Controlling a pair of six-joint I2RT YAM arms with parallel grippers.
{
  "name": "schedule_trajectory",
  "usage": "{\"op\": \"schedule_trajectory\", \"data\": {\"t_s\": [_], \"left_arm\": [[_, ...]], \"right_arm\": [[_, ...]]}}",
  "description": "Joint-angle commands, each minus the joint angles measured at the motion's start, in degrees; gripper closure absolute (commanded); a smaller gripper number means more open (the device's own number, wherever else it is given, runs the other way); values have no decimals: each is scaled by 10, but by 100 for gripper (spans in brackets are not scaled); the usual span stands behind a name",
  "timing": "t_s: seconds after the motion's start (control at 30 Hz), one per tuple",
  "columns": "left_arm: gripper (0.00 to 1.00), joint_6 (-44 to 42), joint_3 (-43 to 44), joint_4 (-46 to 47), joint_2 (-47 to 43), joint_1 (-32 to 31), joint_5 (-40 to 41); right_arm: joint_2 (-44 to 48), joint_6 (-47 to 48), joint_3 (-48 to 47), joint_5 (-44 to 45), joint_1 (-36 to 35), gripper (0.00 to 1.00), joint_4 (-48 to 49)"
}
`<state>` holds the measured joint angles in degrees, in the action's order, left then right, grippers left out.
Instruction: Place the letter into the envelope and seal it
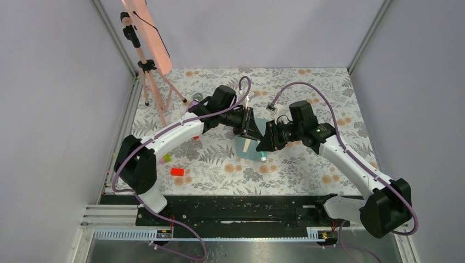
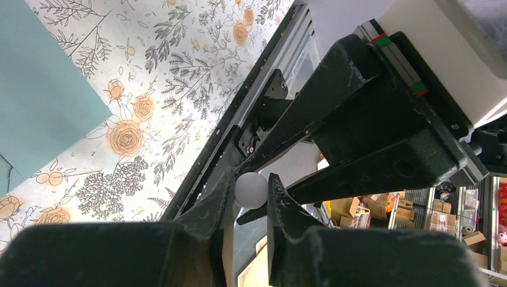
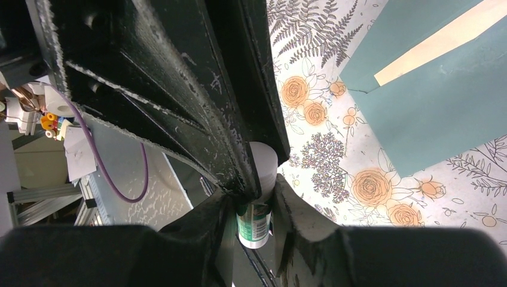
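The teal envelope (image 1: 248, 150) lies flat on the floral table, also seen in the left wrist view (image 2: 42, 89) and the right wrist view (image 3: 436, 113). A tan strip of the letter (image 3: 439, 43) shows inside its opening. Both grippers meet well above it. My right gripper (image 3: 254, 194) is shut on a glue stick (image 3: 254, 226) with a green label. The stick's white cap (image 2: 250, 190) sits between the fingers of my left gripper (image 2: 251, 182), which touch it on both sides. From above, the left gripper (image 1: 255, 132) and right gripper (image 1: 267, 142) point tip to tip.
A salmon-pink panel (image 1: 147, 30) on a tripod stands at the back left. A red block (image 1: 177, 171) and a small yellow-green piece (image 1: 166, 158) lie left of the envelope. The black base rail (image 1: 241, 211) runs along the near edge.
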<state>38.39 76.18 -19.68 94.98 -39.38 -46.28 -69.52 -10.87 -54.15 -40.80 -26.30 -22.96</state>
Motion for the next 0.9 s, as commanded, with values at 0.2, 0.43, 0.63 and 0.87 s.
{"op": "schedule_trajectory", "data": {"t_s": [0.2,0.43,0.63,0.87], "left_arm": [[100,-5,5,-45,16,5,33],[100,6,-15,-14,63,17,63],[100,-2,12,-21,101,26,65],[100,7,18,-18,107,37,50]], "right_arm": [[-11,-13,-36,53,8,100,27],[-49,-47,-33,72,8,57,28],[-49,-90,-14,72,7,36,72],[-46,-118,18,92,8,29,100]]}}
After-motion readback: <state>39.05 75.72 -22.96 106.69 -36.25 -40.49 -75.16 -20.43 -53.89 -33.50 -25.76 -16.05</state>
